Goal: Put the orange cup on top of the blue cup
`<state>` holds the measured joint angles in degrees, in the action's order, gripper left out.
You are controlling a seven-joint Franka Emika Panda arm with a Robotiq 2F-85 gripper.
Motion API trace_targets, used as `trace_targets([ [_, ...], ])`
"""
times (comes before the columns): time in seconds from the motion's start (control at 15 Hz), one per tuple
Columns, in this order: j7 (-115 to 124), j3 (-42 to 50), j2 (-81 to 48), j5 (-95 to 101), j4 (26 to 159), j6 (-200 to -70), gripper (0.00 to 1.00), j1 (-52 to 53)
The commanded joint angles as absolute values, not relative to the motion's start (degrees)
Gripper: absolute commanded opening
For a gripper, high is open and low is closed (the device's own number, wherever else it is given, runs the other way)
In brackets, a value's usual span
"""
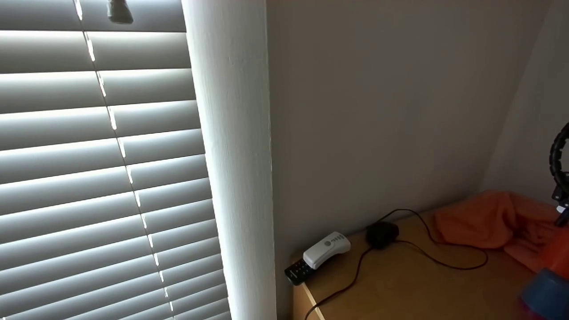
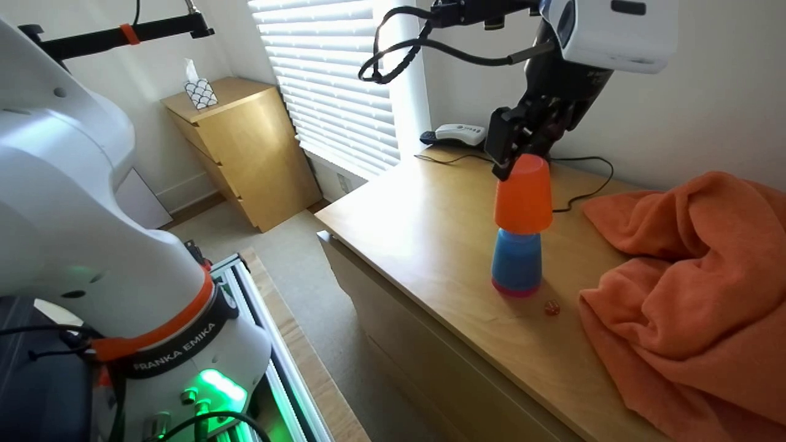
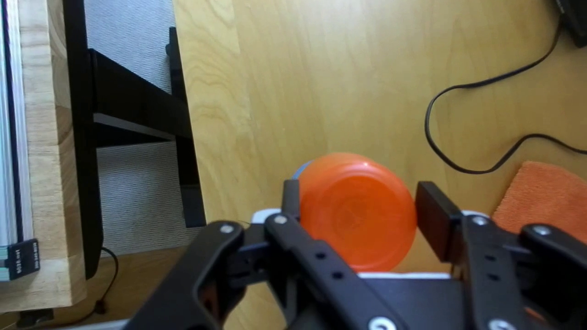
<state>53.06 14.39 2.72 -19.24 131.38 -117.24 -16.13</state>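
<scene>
Gripper [image 3: 360,206]: blk, angular; holds orange cup [image 2: 524,199], a squared finger [image 3: 438,220] agst. each side.
Orange cup: smooth, shiny, tapered, upside down; directly above blue cup [image 2: 516,261] in both exterior views; touching or just clear, can't tell.
Blue cup: matte, same taper, narrow end up, pink edge [image 2: 514,292] at foot; stands on wood top [image 2: 417,215]; sliver peeks past orange rim in wrist view.
Wood top: pale, fine grain.
Red cube [image 2: 552,307]: sm., just beside blue cup.
Orange cloth [image 2: 706,294]: fuzzy, heaped in soft folds.
Blk cord [image 3: 427,123]: thin, looped, w/ blocky adapter [image 1: 382,234].
White handset [image 1: 326,250]: rounded, overlapping blk remote [image 1: 298,272] w/ keys.
Blinds [image 1: 106,178]: flat horiz. slats.
</scene>
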Motion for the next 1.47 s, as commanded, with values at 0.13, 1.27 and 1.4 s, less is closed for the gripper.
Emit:
trace_targets([
  [0.13,53.4,14.9,-0.7,-19.1,129.5,-115.8,0.39,-16.0],
  [1.27,54.4,14.8,-3.4,-17.5,128.3,-117.0,1.00,-14.9],
  [1.4,54.0,14.7,-2.1,-16.1,128.7,-117.8,1.00,-14.7],
])
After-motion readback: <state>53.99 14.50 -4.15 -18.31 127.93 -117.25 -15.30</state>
